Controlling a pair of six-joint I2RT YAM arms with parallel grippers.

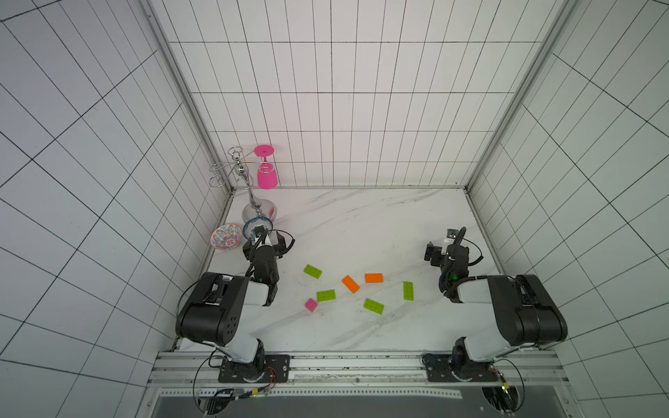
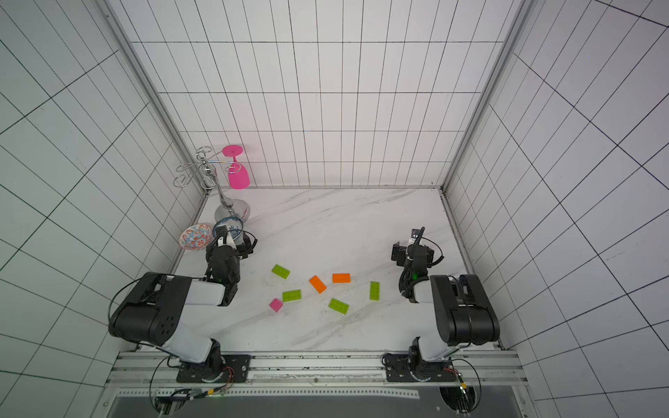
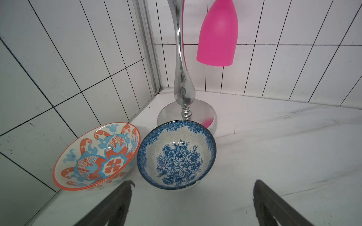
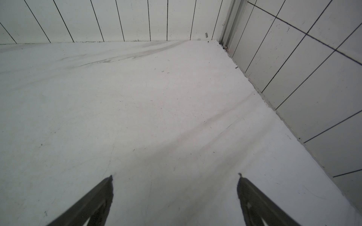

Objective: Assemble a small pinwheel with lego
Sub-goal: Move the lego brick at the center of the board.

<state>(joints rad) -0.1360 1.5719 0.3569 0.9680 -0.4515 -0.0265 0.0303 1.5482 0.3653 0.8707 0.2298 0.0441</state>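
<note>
The lego (image 1: 374, 306) lies loose in the lower middle of both top views, with no brick joined to another. There are four lime-green bricks (image 1: 312, 271) and two orange bricks (image 1: 350, 284) near each other mid-scatter. A pink brick (image 1: 311, 305) sits just beside one green brick at the scatter's lower left.

Both hands are well apart from the bricks and higher in the frame. The left hand (image 3: 194, 183), up and left of them, has its jaws spread wide and holds nothing. The right hand (image 4: 175, 175), up and right, is equally wide and also holds nothing.

The tabletop (image 1: 362, 224) is white with grey marble veins, closed in by white tiled walls (image 1: 362, 108) with dark lines.

Near the left hand, by the left wall, an orange-and-blue bowl (image 3: 88, 148) sits tilted beside a blue floral bowl (image 3: 176, 137). Each shows its whole painted inside. Behind them a chrome rack (image 1: 253, 202) carries a pink goblet (image 1: 267, 177) upside down.
</note>
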